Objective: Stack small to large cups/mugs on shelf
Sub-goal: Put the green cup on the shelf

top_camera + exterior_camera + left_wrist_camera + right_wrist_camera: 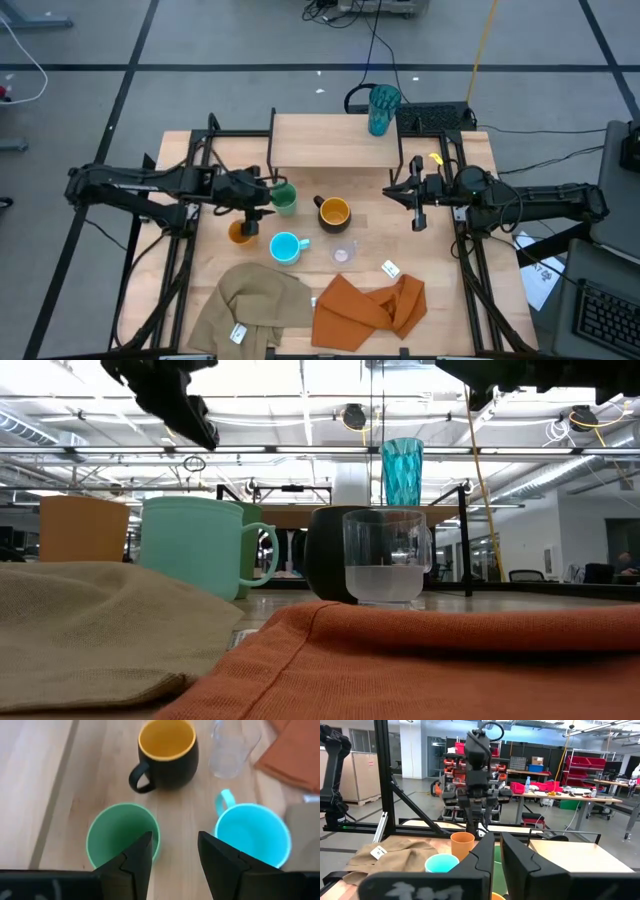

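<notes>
Gripper (174, 857) on my left arm, spread, straddles the round green plastic cup's (122, 836) near rim just before the low light-wood shelf (330, 141); closing off-centre could tip it.

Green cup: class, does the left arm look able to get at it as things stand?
Probably yes. The left pincer hovers open at the green cup, one finger over its rim, nothing between them.

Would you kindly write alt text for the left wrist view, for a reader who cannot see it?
The left gripper hangs with fingers apart above the wooden table, one finger over the green cup. The light blue mug is beside it; the black mug with yellow inside and a clear cup lie beyond.
</notes>
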You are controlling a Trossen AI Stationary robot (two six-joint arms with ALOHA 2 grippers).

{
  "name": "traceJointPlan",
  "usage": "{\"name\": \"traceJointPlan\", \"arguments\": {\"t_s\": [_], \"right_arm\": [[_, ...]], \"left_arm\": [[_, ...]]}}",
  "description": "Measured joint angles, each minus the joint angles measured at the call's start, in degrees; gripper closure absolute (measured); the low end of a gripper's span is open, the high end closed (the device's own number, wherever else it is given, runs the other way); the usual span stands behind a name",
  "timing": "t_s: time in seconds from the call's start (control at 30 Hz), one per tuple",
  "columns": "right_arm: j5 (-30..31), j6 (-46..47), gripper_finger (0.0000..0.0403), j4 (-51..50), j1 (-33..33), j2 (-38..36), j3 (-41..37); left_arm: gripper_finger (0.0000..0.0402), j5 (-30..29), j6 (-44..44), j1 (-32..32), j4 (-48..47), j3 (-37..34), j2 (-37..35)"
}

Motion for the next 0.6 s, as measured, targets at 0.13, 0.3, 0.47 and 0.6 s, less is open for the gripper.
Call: {"name": "traceJointPlan", "arguments": {"t_s": [0.13,0.3,0.47,0.6], "right_arm": [[0.0,0.0,0.0383,0.0,0.0,0.0,0.0],[0.0,0.0,0.0383,0.0,0.0,0.0,0.0],[0.0,0.0,0.0383,-0.3,0.0,0.0,0.0],[0.0,0.0,0.0383,-0.8,0.0,0.0,0.0]], "left_arm": [[0.0243,-0.1,0.9,0.8,1.1,0.0,2.7],[0.0243,0.7,1.4,2.1,1.0,0.0,5.4],[0.0243,0.7,2.6,2.8,0.7,0.0,7.4],[0.0243,0.7,2.9,3.6,0.7,0.0,8.4]]}}
